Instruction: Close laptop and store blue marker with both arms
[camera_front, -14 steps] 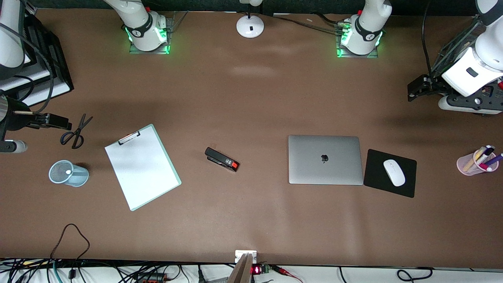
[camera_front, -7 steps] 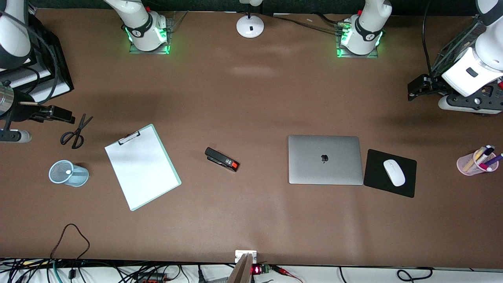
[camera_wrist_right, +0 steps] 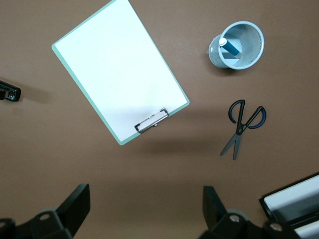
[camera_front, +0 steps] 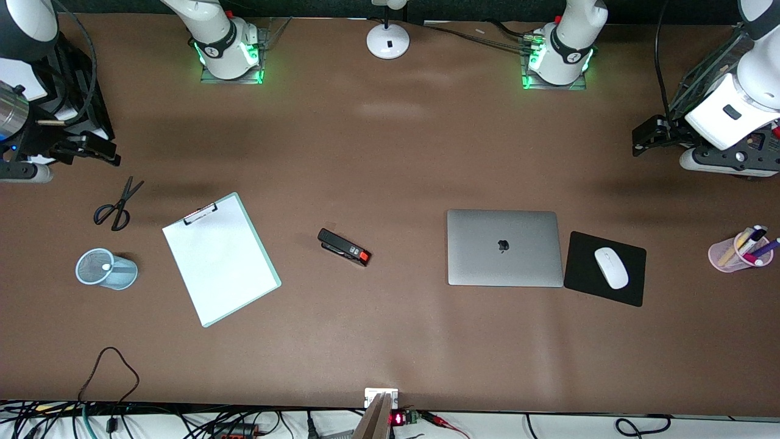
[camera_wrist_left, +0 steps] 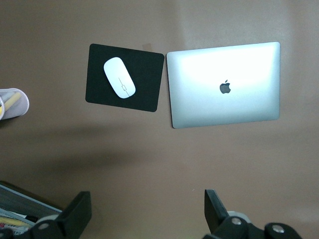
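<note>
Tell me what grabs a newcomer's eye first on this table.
The closed silver laptop lies flat toward the left arm's end, beside a black mousepad carrying a white mouse. Toward the right arm's end, a white clipboard lies near a blue mesh cup holding the blue marker. Both grippers hang open at the table's ends.

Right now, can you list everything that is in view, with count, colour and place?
laptop: 1, silver-grey, lid shut, beside the mousepad
mousepad: 1, black, toward the left arm's end
mouse: 1, white, on the mousepad
pink cup: 1, holds assorted markers, at the left arm's end
stapler: 1, black and red, mid-table
clipboard: 1, white with pale green edge
scissors: 1, dark handles
mesh cup: 1, pale blue
blue marker: 1, in the mesh cup
lamp base: 1, white, between the arm bases
left gripper: open, over bare table
right gripper: open, over bare table
</note>
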You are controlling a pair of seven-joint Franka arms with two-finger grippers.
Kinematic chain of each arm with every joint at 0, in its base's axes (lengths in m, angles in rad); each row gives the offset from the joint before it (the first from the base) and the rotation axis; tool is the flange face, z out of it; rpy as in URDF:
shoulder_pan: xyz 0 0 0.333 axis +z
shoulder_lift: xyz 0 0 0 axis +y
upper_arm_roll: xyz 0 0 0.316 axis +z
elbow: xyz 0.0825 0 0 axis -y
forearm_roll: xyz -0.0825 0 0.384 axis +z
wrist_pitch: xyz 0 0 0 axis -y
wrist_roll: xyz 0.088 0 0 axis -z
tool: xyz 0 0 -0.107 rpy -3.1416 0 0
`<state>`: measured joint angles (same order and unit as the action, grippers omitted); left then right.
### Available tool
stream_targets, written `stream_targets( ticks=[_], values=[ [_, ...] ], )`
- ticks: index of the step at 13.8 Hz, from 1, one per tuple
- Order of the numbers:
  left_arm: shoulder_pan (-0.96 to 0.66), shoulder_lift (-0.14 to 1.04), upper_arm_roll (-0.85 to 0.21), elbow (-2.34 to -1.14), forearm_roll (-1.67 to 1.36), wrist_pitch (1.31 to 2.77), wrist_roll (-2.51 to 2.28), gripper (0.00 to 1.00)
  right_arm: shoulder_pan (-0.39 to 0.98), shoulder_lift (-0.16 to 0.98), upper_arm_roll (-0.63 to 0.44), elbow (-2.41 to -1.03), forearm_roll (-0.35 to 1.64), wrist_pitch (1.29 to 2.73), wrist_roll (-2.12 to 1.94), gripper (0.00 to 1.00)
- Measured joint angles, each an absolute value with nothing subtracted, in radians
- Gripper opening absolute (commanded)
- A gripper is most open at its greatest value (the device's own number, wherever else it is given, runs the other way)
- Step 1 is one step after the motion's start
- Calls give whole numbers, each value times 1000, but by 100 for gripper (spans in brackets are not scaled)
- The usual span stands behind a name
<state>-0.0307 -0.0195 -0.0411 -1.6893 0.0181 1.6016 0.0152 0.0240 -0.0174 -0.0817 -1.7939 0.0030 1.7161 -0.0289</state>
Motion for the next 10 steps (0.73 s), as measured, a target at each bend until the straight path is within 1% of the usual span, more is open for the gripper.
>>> stream_targets(
  ticks=[5, 8, 10],
  values=[
    [-31, -20, -41, -1689, 18, 1601, 15, 100, 23, -13, -84, -1743, -3, 1726, -29, 100],
    [-31, -20, -41, -1689, 18, 1601, 15, 100, 20, -14, -88, -1678, -4, 1666, -29, 100],
    [-31, -20, -41, -1689, 18, 1601, 15, 100, 20, -14, -88, -1660, -4, 1653, -29, 100]
  ],
)
